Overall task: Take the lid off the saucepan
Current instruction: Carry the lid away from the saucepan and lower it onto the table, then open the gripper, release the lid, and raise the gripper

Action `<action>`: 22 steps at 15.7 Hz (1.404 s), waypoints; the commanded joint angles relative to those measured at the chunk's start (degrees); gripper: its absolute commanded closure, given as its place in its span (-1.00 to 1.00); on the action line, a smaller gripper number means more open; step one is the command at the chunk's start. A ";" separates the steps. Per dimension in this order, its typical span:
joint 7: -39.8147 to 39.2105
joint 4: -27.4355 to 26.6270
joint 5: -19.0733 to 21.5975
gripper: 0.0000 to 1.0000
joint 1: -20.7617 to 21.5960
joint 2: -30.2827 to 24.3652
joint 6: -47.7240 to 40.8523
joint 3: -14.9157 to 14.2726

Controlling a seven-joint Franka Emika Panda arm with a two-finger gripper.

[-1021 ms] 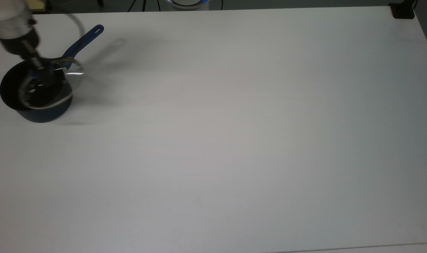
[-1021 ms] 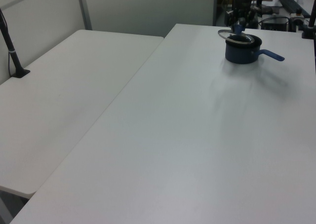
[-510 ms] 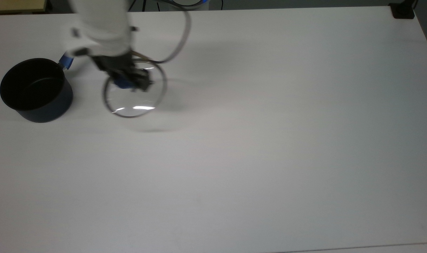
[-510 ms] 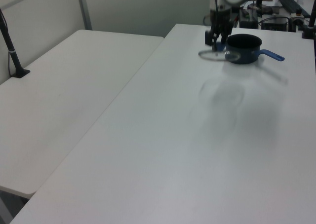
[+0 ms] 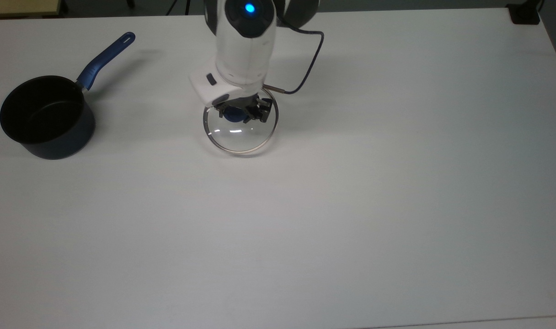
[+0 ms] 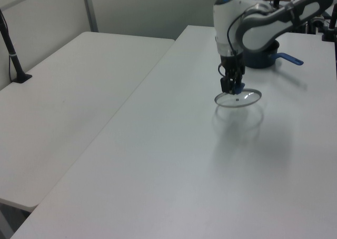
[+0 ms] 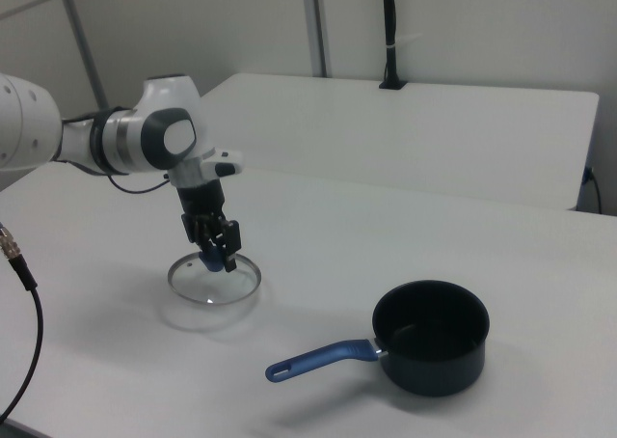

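The saucepan (image 5: 47,116) stands uncovered at the top view's left, dark navy with a black inside, its blue handle (image 5: 105,59) pointing up and to the right. The glass lid (image 5: 241,137) hangs level a little above the white table, well to the right of the pan, with its shadow beneath it. My gripper (image 5: 238,114) points down over the lid's centre and is shut on the blue knob (image 5: 233,115). In the right view the lid (image 7: 217,286) and gripper (image 7: 214,255) are left of the saucepan (image 7: 431,337). In the left view the arm partly hides the saucepan (image 6: 263,60) behind the lid (image 6: 247,98).
A dark cable (image 5: 307,68) loops from the arm over the table. A black object (image 5: 525,16) sits at the top view's top right corner. A second white table (image 6: 68,91) adjoins, with a black post (image 6: 13,55) on it.
The gripper has carried the lid off the saucepan and across the table to the top view's right, from over the pan to about the table's middle-left. The saucepan has stayed put.
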 commanded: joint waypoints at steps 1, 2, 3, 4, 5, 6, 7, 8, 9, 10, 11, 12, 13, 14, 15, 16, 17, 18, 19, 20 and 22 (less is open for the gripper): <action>2.01 -2.46 -1.49 0.10 0.73 1.05 5.35 -0.83; 2.01 -2.46 -1.49 0.04 0.73 1.05 5.70 -0.74; 2.10 -2.29 -1.40 -0.11 0.73 1.05 5.79 -0.74; 2.10 -2.11 -1.31 -0.24 0.73 1.05 5.80 -0.74; 2.10 -2.02 -1.31 -0.57 0.73 0.97 5.71 -0.74; 2.10 -2.02 -1.31 -0.75 0.99 0.88 5.53 -0.74; 2.10 -1.85 -1.31 -1.00 1.52 0.62 5.18 -0.74; 2.10 -1.76 -1.31 -1.00 1.70 0.18 5.01 -0.74; 2.10 -1.67 -1.31 -1.00 1.70 -0.35 4.74 -0.74; 2.10 -1.32 -1.31 -1.00 1.96 -1.31 4.31 -0.74; 1.75 -0.62 -1.31 -1.00 2.40 -2.10 3.00 -0.74; 1.31 0.17 -1.31 -1.00 2.40 -3.42 0.98 -0.74; 0.27 0.79 -1.14 -1.00 2.40 -5.08 -0.78 -0.74; -1.92 0.79 -0.79 -1.00 2.40 -7.36 -2.45 -0.74; -4.90 0.88 -0.52 -1.00 2.40 -9.82 -4.47 -0.74; -8.15 0.88 -0.43 -1.00 2.40 -12.20 -7.18 -0.74; -10.27 0.88 -0.34 -1.00 2.40 -14.57 -9.82 -0.74; -10.90 0.88 0.27 -1.00 2.40 -16.77 -12.28 -0.74; -10.99 0.88 1.40 -1.00 2.23 -18.70 -14.40 -0.82; -10.99 0.97 3.16 -1.00 1.79 -20.12 -15.90 -0.83; -10.82 2.28 4.75 -1.00 1.44 -20.92 -17.92 -0.91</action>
